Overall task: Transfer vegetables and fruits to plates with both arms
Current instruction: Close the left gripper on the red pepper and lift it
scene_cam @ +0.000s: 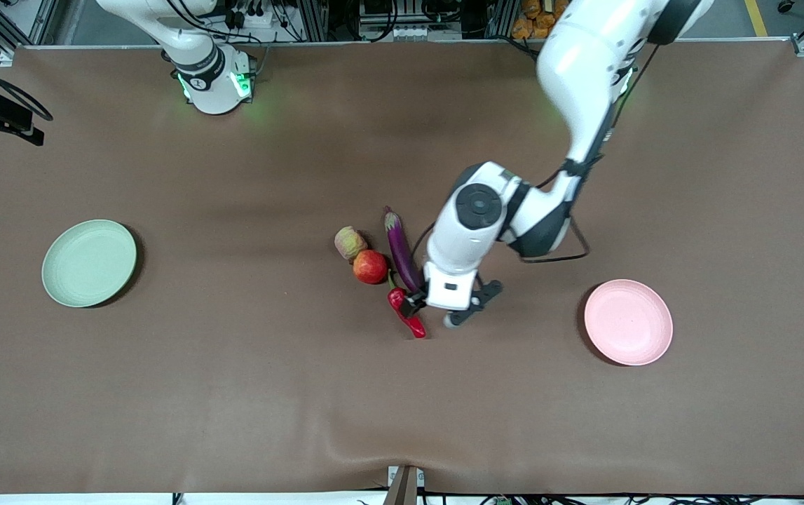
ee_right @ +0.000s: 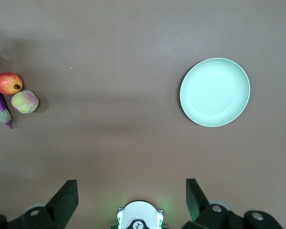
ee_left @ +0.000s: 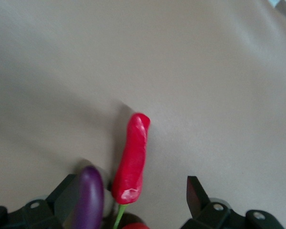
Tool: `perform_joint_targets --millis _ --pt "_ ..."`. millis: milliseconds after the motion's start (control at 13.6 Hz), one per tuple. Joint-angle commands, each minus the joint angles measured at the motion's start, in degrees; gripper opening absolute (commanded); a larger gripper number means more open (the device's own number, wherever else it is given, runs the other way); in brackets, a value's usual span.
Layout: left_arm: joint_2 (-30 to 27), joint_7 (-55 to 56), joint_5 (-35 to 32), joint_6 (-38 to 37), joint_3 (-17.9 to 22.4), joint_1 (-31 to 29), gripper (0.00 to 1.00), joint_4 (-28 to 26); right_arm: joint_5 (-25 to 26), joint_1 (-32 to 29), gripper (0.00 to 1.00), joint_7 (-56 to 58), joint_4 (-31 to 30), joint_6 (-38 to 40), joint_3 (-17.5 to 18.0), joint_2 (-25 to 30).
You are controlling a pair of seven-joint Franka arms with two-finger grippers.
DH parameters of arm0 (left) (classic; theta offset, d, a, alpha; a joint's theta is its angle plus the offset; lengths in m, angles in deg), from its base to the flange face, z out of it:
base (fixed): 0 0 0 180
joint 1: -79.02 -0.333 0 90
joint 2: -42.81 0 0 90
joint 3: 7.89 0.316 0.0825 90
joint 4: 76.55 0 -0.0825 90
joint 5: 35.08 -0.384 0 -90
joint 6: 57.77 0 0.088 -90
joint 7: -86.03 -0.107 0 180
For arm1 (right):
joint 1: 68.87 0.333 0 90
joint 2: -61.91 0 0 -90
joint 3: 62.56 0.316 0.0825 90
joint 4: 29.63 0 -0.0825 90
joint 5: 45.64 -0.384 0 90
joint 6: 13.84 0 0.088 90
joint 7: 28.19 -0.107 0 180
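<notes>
Two plates: one green (scene_cam: 89, 263), one pink (scene_cam: 628, 322). Two fruits: one apple (scene_cam: 370, 267), one yellow-green fruit (scene_cam: 350, 243). Two vegetables: one eggplant (scene_cam: 402, 250), one chili (scene_cam: 406, 313). Two arms, two grippers.

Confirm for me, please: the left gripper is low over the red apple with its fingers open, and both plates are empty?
Not quite: the left gripper is low over the chili pepper, not the apple, as the left wrist view shows. Its fingers are open, and the green plate and pink plate are empty.

White jointed arms (scene_cam: 584, 77), black bands, cables, green base lights.
</notes>
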Motion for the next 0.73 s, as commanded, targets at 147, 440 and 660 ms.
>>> perform_joint_targets --millis 147,440,660 --pt "7.9 3.1 -0.2 7.8 11.5 9.5 1.0 3.5 -0.6 -1.4 1.0 0.8 0.9 1.0 0.4 -0.5" --pt "9.3 3.6 -0.3 11.4 11.6 9.6 1.0 3.3 -1.1 -1.3 1.0 0.9 0.8 1.0 -0.5 -0.5" --pt "10.6 5.0 0.0 18.6 11.5 9.2 1.0 3.0 -1.1 -1.3 1.0 0.8 0.8 1.0 -0.5 -0.5"
